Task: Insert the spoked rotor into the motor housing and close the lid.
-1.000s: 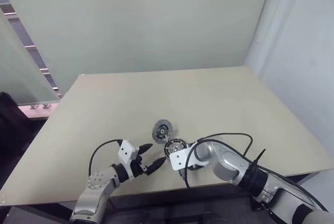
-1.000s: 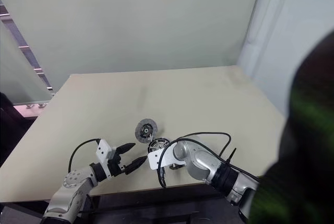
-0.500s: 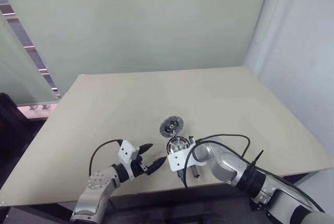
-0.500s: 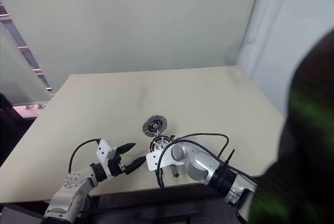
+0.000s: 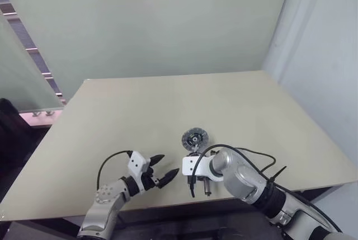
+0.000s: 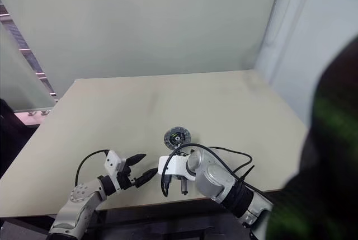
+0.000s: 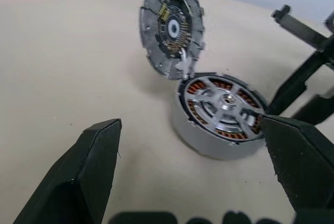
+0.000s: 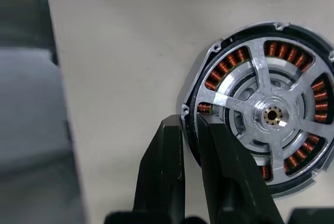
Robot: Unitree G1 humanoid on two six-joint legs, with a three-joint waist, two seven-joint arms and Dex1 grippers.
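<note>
The spoked rotor (image 8: 271, 113) already sits inside the motor housing (image 7: 222, 110), its silver spokes lying over the copper windings, and the housing rests on the bench (image 5: 112, 117) near the front edge; the lid (image 7: 171, 24) stands tilted on its edge just behind the housing, touching its rim, with its inner face turned toward the left claw (image 5: 161, 170); so the step in hand, as I judge it, is closing the lid. The right claw (image 8: 190, 130) has its 2 fingers pressed together with the tips at the housing rim, and I cannot tell if they pinch the rim or only touch it; the left claw is spread wide and holds nothing, a little apart from the housing. To do this step well, 1 claw should keep the housing steady while the other tips the lid down slowly; the lid should come down centred on the hub, because a skewed lid may jam on the rim or push the housing away.
</note>
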